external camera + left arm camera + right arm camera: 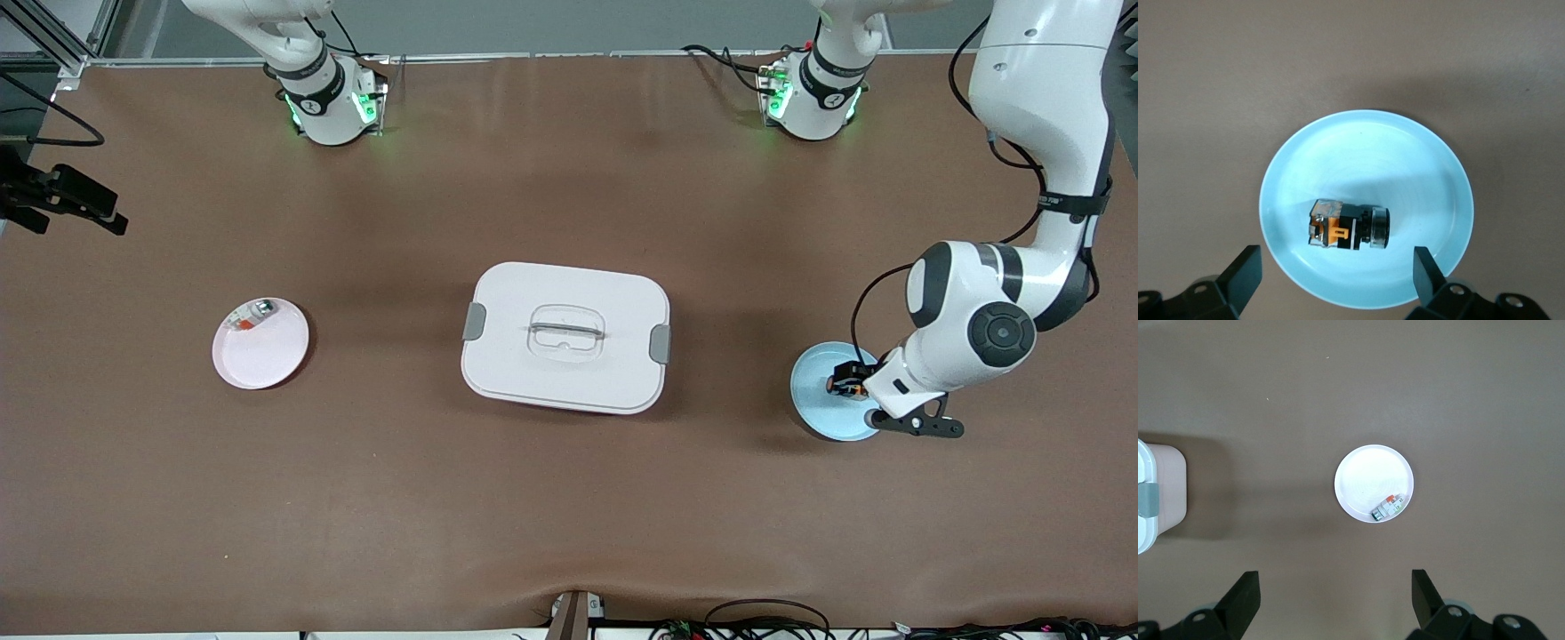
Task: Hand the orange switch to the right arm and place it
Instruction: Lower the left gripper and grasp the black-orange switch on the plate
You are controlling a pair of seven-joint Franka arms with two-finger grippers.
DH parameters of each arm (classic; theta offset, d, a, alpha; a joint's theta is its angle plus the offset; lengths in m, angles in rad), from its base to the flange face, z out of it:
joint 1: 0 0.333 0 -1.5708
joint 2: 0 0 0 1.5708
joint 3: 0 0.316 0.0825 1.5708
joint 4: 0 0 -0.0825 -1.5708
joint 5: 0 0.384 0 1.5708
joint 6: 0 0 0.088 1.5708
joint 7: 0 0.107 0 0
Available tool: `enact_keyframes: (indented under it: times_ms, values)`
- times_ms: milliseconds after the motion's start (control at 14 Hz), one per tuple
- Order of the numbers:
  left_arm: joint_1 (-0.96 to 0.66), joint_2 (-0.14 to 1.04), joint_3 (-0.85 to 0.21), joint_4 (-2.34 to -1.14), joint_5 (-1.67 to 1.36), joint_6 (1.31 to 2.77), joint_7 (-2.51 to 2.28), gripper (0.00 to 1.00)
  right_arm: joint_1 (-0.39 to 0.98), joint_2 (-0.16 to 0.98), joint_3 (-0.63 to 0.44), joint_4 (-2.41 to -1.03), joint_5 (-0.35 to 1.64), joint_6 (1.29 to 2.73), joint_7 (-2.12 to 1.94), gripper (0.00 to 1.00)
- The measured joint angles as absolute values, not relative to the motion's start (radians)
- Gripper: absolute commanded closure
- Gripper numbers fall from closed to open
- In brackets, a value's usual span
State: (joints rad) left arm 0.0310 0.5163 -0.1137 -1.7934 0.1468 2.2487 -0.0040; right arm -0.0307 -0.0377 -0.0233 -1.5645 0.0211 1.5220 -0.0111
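The orange switch [1348,227] lies on its side on a light blue plate [1405,167] at the left arm's end of the table. It is a small black part with an orange band. My left gripper [1336,267] is open and hangs low over the plate, its fingers apart on either side of the switch and not touching it. In the front view the left gripper [852,373] is over the blue plate [813,404] and partly hides the switch [836,385]. My right gripper [1336,590] is open and empty, high over the table; it is at the left edge of the front view.
A pink plate [267,356] holding a small white-grey piece with a red-orange bit [249,317] sits toward the right arm's end; both show in the right wrist view [1368,477]. A closed white box [565,338] stands mid-table. My right gripper [62,200] juts over the table edge.
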Motion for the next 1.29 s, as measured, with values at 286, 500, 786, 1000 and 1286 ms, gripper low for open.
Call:
enact_keyframes:
  times_ms: [286,500,786,1000,1286]
  values:
    - [0.035,0.536,-0.114,-1.858,0.147,2.370,-0.002,0.00,-0.031,-0.038,-0.023,-1.563,0.021,1.522,-0.011,0.00]
    - [0.042,0.553,-0.114,-1.878,0.148,2.408,0.005,0.00,-0.031,-0.038,-0.023,-1.563,0.021,1.522,-0.011,0.00]
    - [0.055,0.573,-0.114,-1.885,0.150,2.434,0.011,0.00,-0.031,-0.038,-0.024,-1.561,0.021,1.522,-0.011,0.00]
    - [0.054,0.597,-0.114,-1.887,0.150,2.453,0.011,0.06,-0.031,-0.038,-0.020,-1.551,0.021,1.519,-0.011,0.00]
    - [0.052,0.611,-0.115,-1.887,0.150,2.458,0.020,0.84,0.007,-0.040,0.007,-1.496,0.022,1.403,-0.011,0.00]
